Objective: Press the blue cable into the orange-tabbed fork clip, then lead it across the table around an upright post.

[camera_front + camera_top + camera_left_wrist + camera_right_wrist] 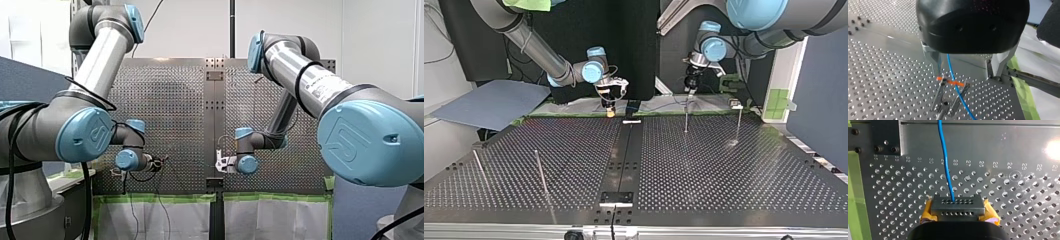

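Fingers (958, 206) of my right arm clamped, yellow-padded, around blue cable (944, 157); strand leading straight ahead over table (1010, 202). Further along, well away from those fingers, cable lying between orange tabs of fork clip (949, 95), seating unclear. Hold tension, press straight down between prongs, avoid sideways drag before heading for post (686, 119).

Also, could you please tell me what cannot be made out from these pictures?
Left wrist view: upper run of the blue cable, hidden behind the black housing of my left end effector.
Right wrist view: the cable's far end, cut off by the edge.
Front and top views: the fork clip, too small to make out.
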